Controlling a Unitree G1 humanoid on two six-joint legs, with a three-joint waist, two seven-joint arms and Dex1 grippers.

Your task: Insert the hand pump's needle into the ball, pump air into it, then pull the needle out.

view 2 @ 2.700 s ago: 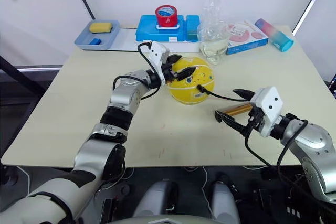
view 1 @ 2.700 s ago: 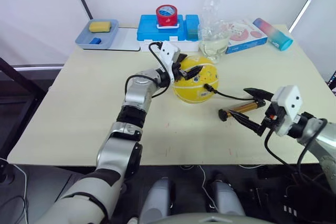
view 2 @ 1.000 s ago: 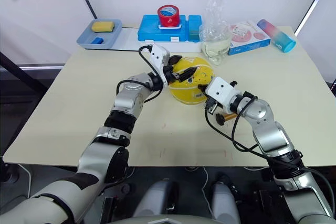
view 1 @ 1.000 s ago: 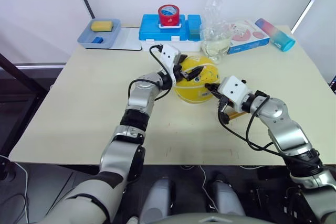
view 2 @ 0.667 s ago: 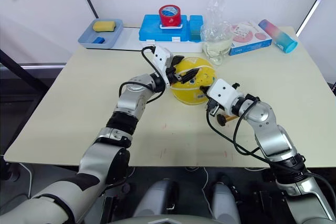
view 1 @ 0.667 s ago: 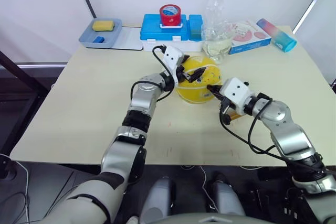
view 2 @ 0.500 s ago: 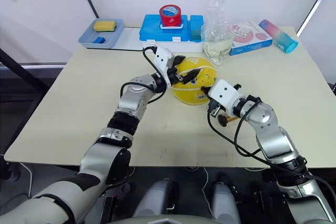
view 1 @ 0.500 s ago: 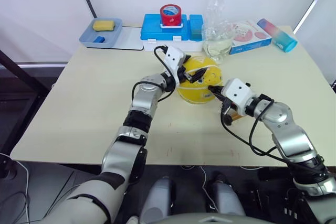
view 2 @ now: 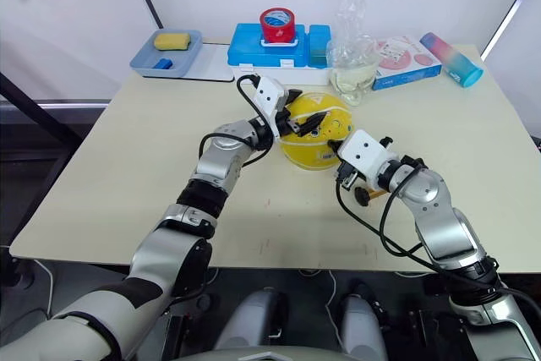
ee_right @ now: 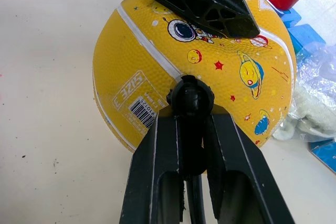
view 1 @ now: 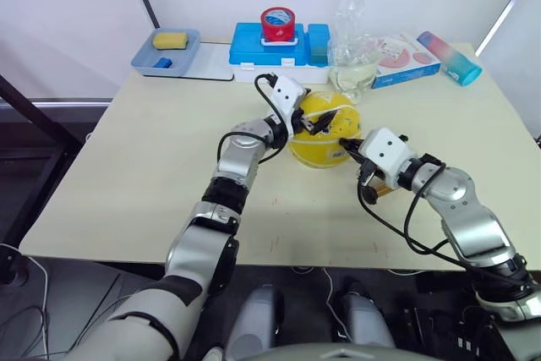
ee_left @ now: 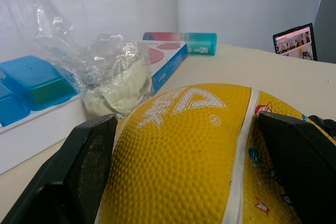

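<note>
Now the right gripper (ee_right: 191, 129), which hung open well clear of the ball beside the hand pump (view 1: 382, 189) 2.7 s ago, stands at the ball's near side, its fingers clamped on the black fitting of the needle (ee_right: 190, 99), pressed against the yellow skin; insertion or withdrawal appears in hand, though the metal tip itself is hidden. Beyond it, the ball (view 2: 314, 131) rests mid-table, and the left gripper (view 2: 303, 121) straddles its top, fingers spread to either side, steadying it
</note>
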